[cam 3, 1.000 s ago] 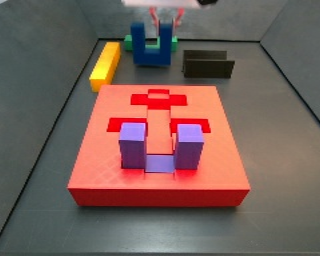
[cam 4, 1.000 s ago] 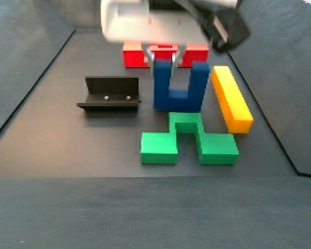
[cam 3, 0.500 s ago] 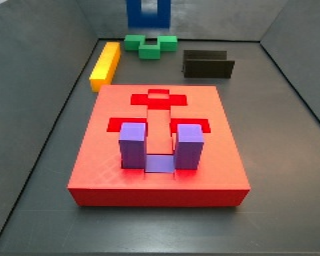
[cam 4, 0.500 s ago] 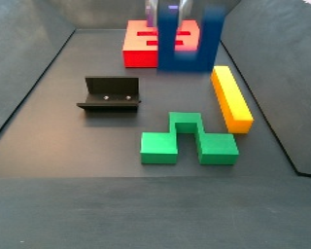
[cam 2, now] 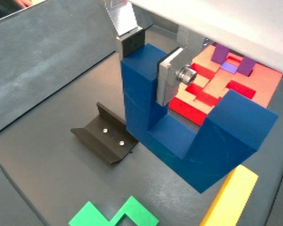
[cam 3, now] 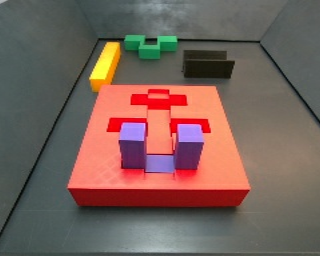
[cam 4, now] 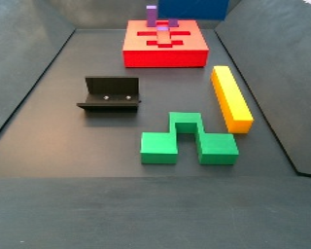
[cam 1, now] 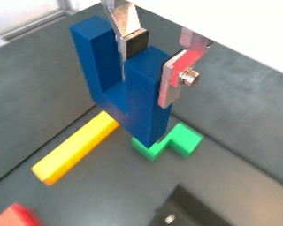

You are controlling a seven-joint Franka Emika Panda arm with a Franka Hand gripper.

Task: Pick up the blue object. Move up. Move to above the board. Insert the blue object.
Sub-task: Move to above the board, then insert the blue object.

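Your hand (cam 1: 154, 55) is clamped on one upright prong of the blue object (cam 1: 123, 84), its flat silver fingers (cam 1: 177, 78) pressed against opposite faces of that prong; in both wrist views the block hangs clear of the tabletop (cam 1: 239, 115), base downward, with nothing beneath it touching it. In a side view only a sliver of the blue object (cam 4: 197, 9) shows at the upper picture edge, above the far end of the tabletop, and the hand itself lies out of both side views. The board (cam 3: 157, 145) rests flat on the tabletop and carries a purple block (cam 3: 159, 145) seated in its top near one short edge, with cross-shaped recesses toward the opposite short edge. In a wrist view the board (cam 2: 232, 85) appears beyond the held block, partly hidden by it. On the open tabletop lie the green block (cam 4: 187, 140), the yellow bar (cam 4: 231, 97) just beside it, and the fixture (cam 4: 110, 94), well apart from the board. In a wrist view the green block (cam 1: 170, 142) and yellow bar (cam 1: 77, 147) lie directly below the lifted block.
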